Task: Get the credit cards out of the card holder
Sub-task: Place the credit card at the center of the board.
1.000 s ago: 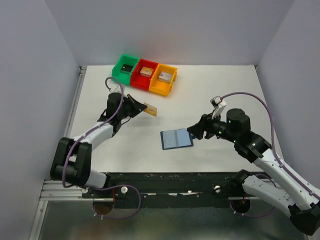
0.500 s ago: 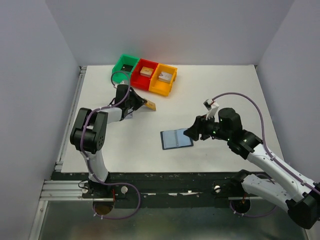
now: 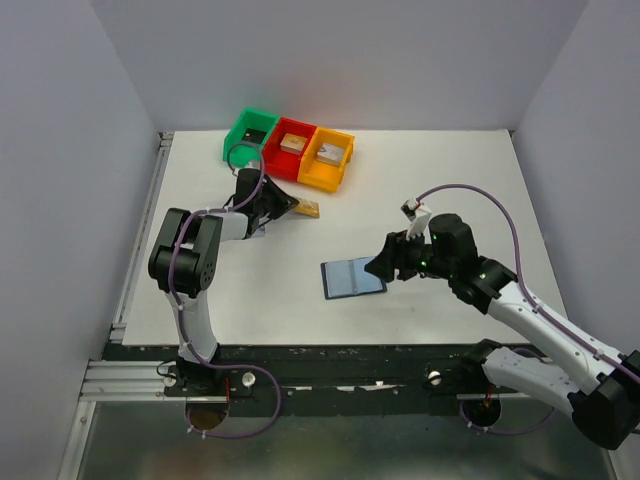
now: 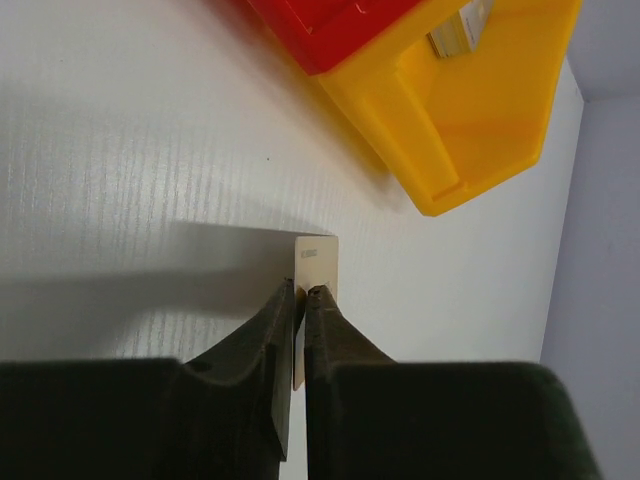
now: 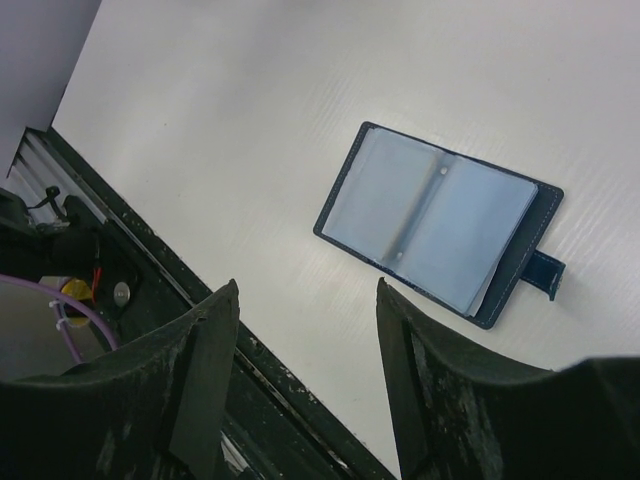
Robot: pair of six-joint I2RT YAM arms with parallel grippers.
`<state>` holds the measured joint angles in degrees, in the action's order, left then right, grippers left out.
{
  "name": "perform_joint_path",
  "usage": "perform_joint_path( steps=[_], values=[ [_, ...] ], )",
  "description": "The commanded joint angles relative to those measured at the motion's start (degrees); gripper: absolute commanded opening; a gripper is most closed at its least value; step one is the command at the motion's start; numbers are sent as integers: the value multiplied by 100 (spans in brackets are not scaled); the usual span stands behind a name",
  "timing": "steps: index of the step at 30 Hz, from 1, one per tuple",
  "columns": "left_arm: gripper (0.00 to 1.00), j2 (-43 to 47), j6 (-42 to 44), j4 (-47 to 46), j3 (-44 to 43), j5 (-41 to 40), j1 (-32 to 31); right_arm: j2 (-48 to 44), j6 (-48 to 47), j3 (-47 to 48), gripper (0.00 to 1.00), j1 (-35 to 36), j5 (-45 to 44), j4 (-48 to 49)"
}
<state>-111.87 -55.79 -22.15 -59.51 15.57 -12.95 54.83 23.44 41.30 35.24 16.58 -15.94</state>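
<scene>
While the overhead cam is too far up for fine detail, the layout's clear enough. The card holder (image 3: 353, 277) lies open and flat on the white table (image 3: 450, 180), a bit in front of centre. The right gripper (image 3: 383, 266) sits just beside its right edge. Over on the far left, the left gripper (image 3: 287, 205) reaches toward the row of bins: green bin (image 3: 236, 148), red bin (image 3: 280, 168), orange bin (image 3: 316, 181). A tan-gold card (image 3: 309, 209) sticks out of its tip, near the front of the orange bin and well apart from the holder.

Left wrist cam: the left gripper (image 4: 302, 293) has its jaws nearly together, pinching the tan-gold card (image 4: 318, 258) edge-on between them. The card pokes out past the tips over bare table. The orange bin (image 4: 480, 120) (looks yellow here) is just beyond, with a corner of the red bin (image 4: 320, 25) next to it. Can't tell if the card's far edge touches the table.

Right wrist cam: the right gripper (image 5: 305, 290) is spread wide with nothing between the fingers (image 5: 205, 370), hanging above the table near its front edge. The card holder (image 5: 435, 222) shows past the fingers and apart from them. It's spread open with the greyish-blue pockets up and its strap tab (image 5: 545, 274) poking out one side. Whether any cards sit in those pockets, I can't make out.
</scene>
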Motion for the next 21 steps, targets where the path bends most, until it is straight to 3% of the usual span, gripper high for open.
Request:
perform_joint_path(
  steps=[1,5,14,19,21],
  values=[
    [26,-89,174,53,-131,183,29,63,-138,89,65,0,-76,21],
    [40,-28,297,185,-167,201,38,98,-138,124,66,0,-128,-40],
    [53,341,692,852,-211,-19,284,151,-200,221,66,0,-453,-303],
    [60,1087,1034,1695,-79,-773,407,239,115,317,70,0,-1943,-760],
    [60,1526,1210,1898,70,-1055,346,239,309,195,82,-87,-2255,-735]
  ],
)
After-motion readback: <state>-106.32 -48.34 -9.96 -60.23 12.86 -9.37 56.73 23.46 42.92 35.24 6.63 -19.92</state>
